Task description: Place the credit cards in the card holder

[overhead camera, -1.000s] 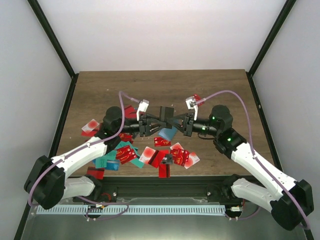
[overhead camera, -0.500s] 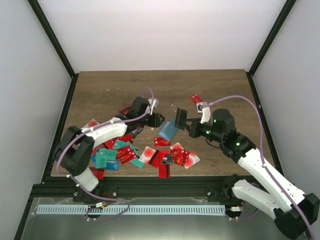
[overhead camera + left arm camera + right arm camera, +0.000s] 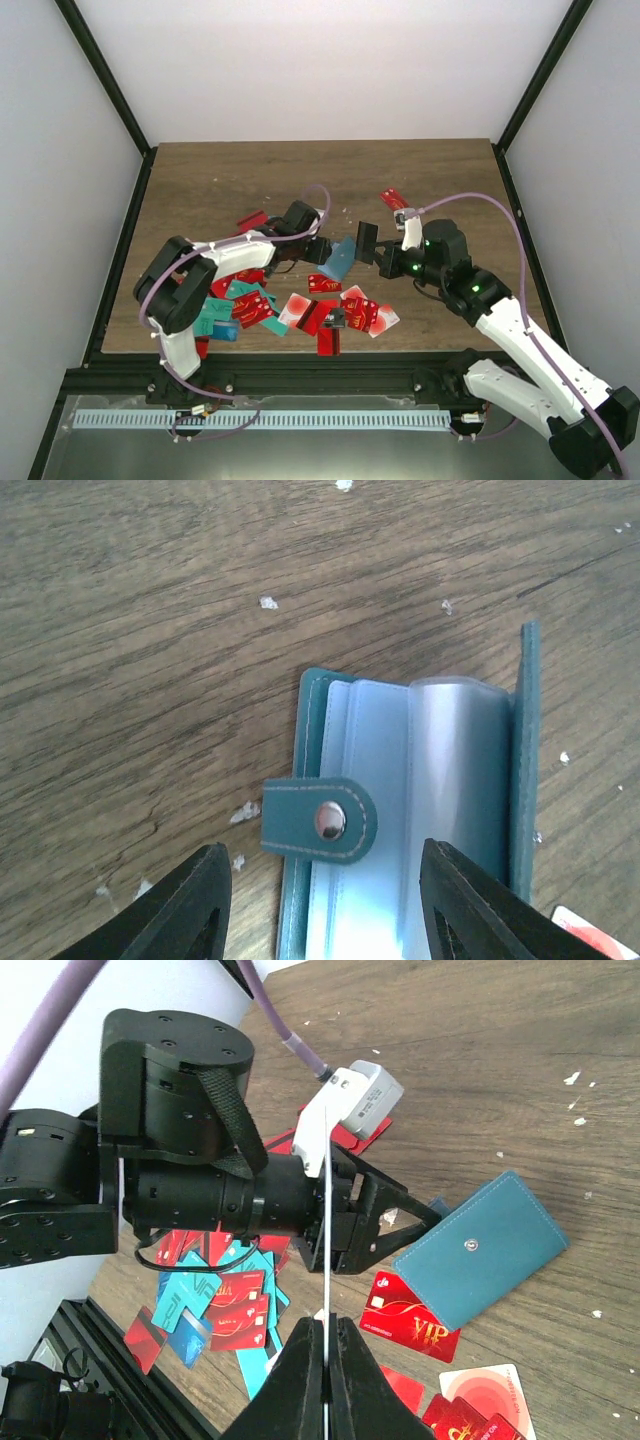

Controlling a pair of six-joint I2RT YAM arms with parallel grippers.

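While left gripper (image 3: 322,858) gapes empty, one open holder (image 3: 460,780) just ahead, right gripper (image 3: 325,1325) pinches one card (image 3: 367,241), roughly twenty cards (image 3: 330,312) nearby.

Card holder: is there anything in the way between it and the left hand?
No, nothing visible is in the way. The left hand is open and right at the card holder, which shows straight ahead between its two fingers. A couple of cards lie beside it on the table, but no cards sit between them.
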